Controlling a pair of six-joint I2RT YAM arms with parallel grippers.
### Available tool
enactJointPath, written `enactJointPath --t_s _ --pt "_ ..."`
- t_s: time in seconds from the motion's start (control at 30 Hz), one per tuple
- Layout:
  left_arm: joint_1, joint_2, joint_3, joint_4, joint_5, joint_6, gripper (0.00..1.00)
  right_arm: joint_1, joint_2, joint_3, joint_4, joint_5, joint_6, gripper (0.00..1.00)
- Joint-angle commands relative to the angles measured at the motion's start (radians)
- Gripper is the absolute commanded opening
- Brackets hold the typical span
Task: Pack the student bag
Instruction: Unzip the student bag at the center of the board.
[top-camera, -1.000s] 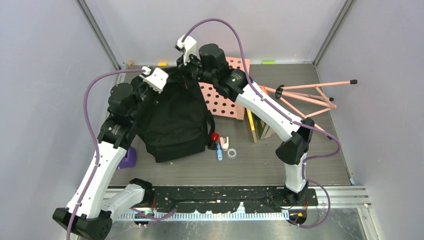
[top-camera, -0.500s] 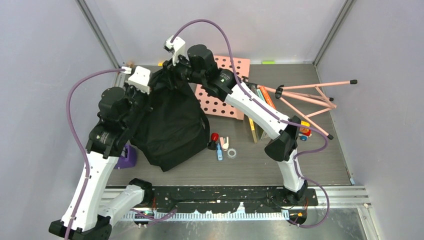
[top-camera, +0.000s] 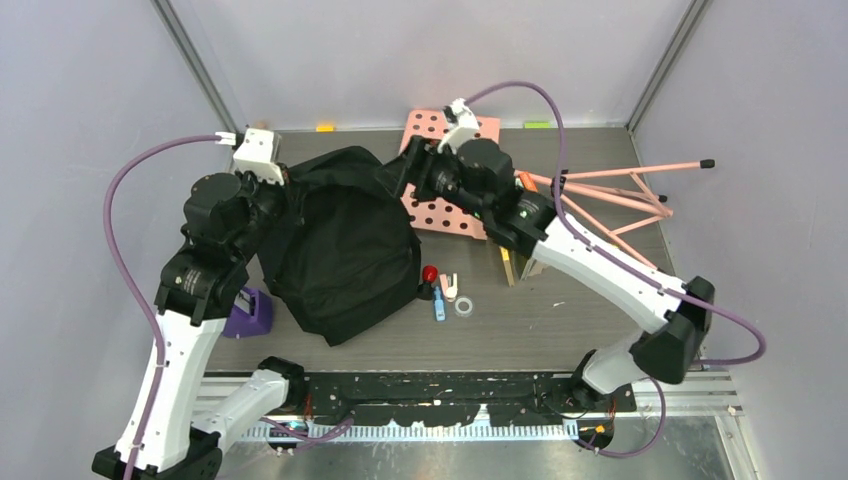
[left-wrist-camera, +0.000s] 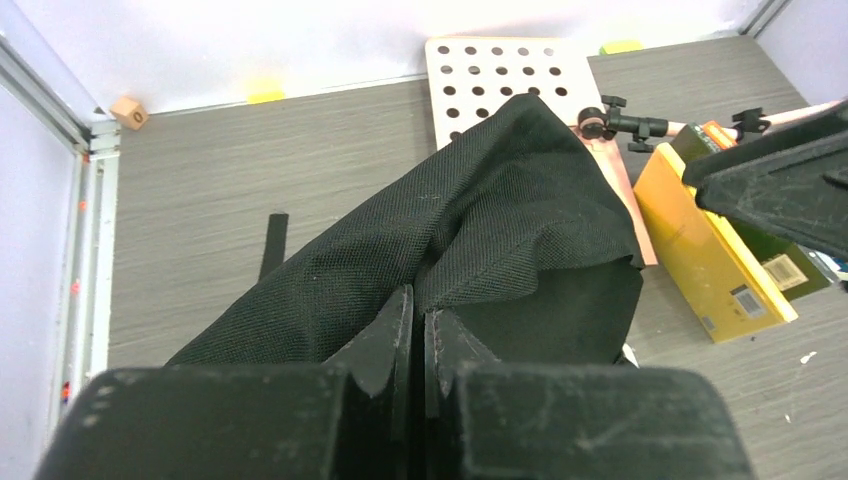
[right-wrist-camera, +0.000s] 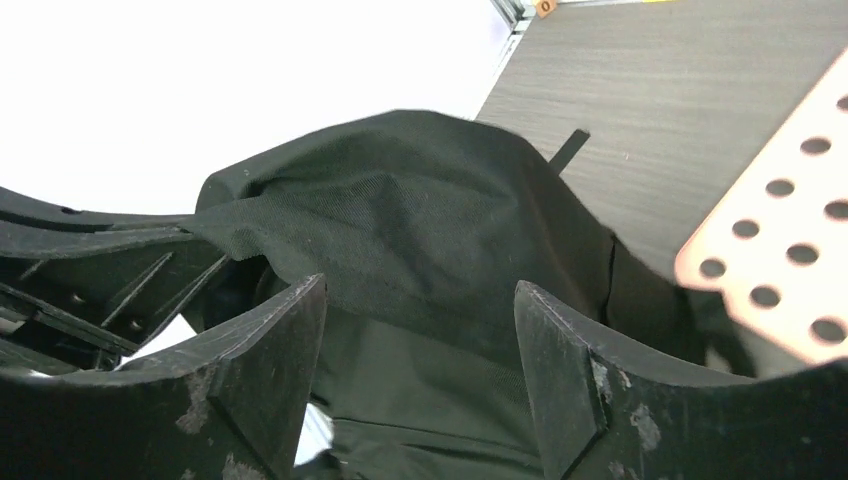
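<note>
The student bag (top-camera: 345, 245), a big black fabric backpack, lies slumped at the left middle of the table. My left gripper (top-camera: 288, 190) is shut on a fold of its top edge; in the left wrist view the jaws (left-wrist-camera: 418, 305) pinch the black mesh fabric (left-wrist-camera: 500, 200) and lift it into a ridge. My right gripper (top-camera: 405, 172) hovers just off the bag's upper right edge. In the right wrist view its jaws (right-wrist-camera: 418, 295) stand wide apart with nothing between them, and the bag (right-wrist-camera: 400, 210) lies beyond the fingertips.
A pink perforated board (top-camera: 455, 205) lies behind the bag, and a pink folding stand (top-camera: 620, 195) at the right. Books (top-camera: 515, 262) stand beside the board, one yellow (left-wrist-camera: 710, 250). A red-topped item (top-camera: 430, 275), a blue one (top-camera: 439, 310) and a tape ring (top-camera: 464, 305) lie near the bag. A purple object (top-camera: 250, 315) sits at left.
My right gripper has opened, let go of the bag's top and drawn back to the right. My left gripper has pulled its hold on the bag toward the front.
</note>
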Motion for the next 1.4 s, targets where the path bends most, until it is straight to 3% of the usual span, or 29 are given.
enactJointPath --t_s 0.0,0.23,0.4,0.7,1.03,1.13,1.17,1.2,1.23,1.37 --pt "0.003 -0.011 0.051 -0.027 0.056 -0.063 0.0 0.08 -0.102 -0.194 0.234 0.205 0.321 0.74" --pt "0.003 -0.021 0.031 -0.031 0.089 -0.086 0.0 0.314 -0.146 -0.313 0.379 0.535 0.333 0.74" --pt "0.003 -0.028 0.027 -0.026 0.149 -0.111 0.0 0.336 -0.009 -0.227 0.371 0.519 0.385 0.75" --pt "0.003 -0.048 0.014 -0.041 0.178 -0.116 0.0 0.343 0.202 -0.018 0.297 0.562 0.35 0.85" --pt "0.003 -0.057 -0.004 -0.031 0.214 -0.147 0.0 0.331 0.327 0.128 0.253 0.555 0.342 0.89" --pt "0.003 -0.056 -0.003 -0.034 0.206 -0.143 0.0 0.327 0.34 0.141 0.242 0.555 0.341 0.76" --pt "0.003 -0.056 -0.003 -0.034 0.203 -0.14 0.0 0.325 0.338 0.137 0.246 0.556 0.34 0.63" --pt "0.003 -0.055 -0.002 -0.035 0.195 -0.136 0.0 0.326 0.334 0.123 0.263 0.556 0.336 0.57" --pt "0.003 -0.055 -0.002 -0.037 0.189 -0.133 0.0 0.326 0.324 0.115 0.271 0.556 0.334 0.42" --pt "0.003 -0.046 -0.004 -0.035 0.142 -0.118 0.0 0.327 0.281 0.069 0.307 0.558 0.314 0.09"
